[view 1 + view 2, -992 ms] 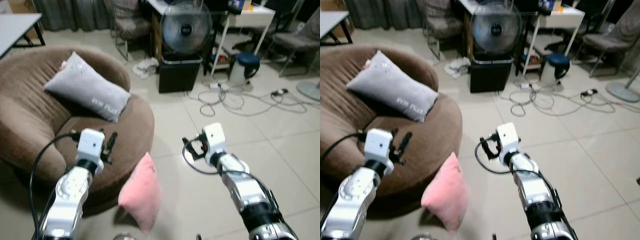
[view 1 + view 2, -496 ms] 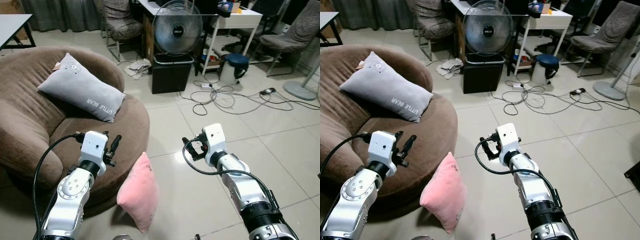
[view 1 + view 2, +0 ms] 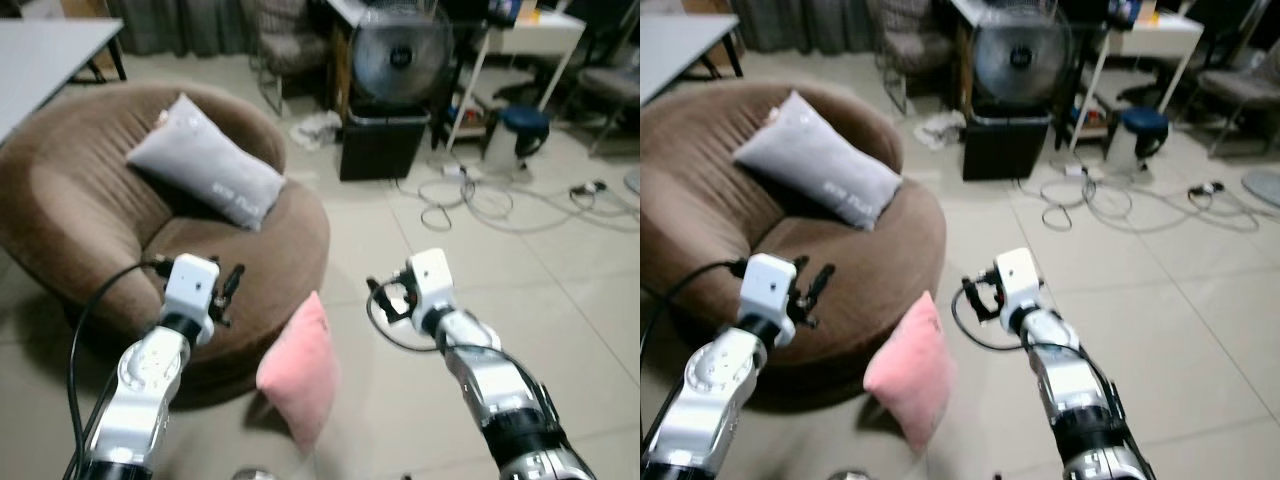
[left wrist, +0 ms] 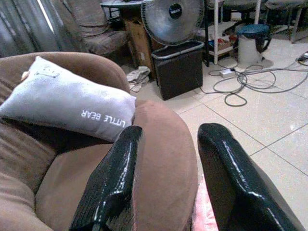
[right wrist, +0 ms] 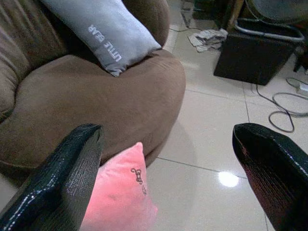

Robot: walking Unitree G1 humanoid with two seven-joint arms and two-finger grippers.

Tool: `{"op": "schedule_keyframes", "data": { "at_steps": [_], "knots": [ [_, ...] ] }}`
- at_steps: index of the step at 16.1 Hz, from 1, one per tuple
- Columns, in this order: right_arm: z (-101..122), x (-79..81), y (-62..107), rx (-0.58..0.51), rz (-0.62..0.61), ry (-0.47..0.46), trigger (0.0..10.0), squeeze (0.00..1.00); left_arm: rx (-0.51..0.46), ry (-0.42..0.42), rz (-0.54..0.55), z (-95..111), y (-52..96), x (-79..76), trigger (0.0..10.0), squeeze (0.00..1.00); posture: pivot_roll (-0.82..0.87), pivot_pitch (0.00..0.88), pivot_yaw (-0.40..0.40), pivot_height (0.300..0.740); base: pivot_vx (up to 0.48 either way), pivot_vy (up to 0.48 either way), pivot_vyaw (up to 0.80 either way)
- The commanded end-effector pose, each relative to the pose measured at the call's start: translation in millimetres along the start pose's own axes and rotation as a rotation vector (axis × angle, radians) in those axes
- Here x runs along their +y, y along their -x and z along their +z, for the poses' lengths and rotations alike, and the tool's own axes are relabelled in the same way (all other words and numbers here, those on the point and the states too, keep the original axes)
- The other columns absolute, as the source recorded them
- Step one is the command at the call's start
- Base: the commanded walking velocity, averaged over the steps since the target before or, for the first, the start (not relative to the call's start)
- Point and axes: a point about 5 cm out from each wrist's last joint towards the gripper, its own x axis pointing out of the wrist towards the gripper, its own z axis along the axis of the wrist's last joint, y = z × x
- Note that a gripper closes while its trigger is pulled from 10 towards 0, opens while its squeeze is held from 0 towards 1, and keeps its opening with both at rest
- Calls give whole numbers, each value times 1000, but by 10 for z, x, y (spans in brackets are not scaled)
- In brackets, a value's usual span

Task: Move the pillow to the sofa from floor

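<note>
Two pillows: one pink pillow (image 3: 300,377) on floor near sofa's front edge, one grey pillow (image 3: 205,176) on seat, printed "LITTLE BEAR".
One round brown sofa (image 3: 75,215), left.
One fan (image 3: 393,62), far, atop one black box (image 3: 383,146).
One blue-lidded bin (image 3: 515,135), far right.
One white desk (image 3: 520,35), far right.
Two grippers: left gripper (image 4: 168,183), right gripper (image 5: 168,178), both with fingers spread.
Several loose cables (image 3: 470,200) on tiles; exact count unclear.
</note>
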Motion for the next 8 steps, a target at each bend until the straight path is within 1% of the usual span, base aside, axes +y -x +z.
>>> {"op": "schedule_keyframes", "data": {
  "at_steps": [1,4,8],
  "knots": [
    [20,-64,22,-10,-23,8,10000,0,-14,-14,-10,42,-29,-22,10000,0,156,0,-23,740,0,0,0],
    [4,-25,31,-9,-2,31,10000,0,-33,-15,-33,74,-31,-38,10000,0,155,0,-20,740,0,0,0],
    [1,-28,29,-6,-8,28,10000,0,-38,-12,-39,85,-35,-28,10000,0,155,0,-18,740,290,0,800]
  ]
}}
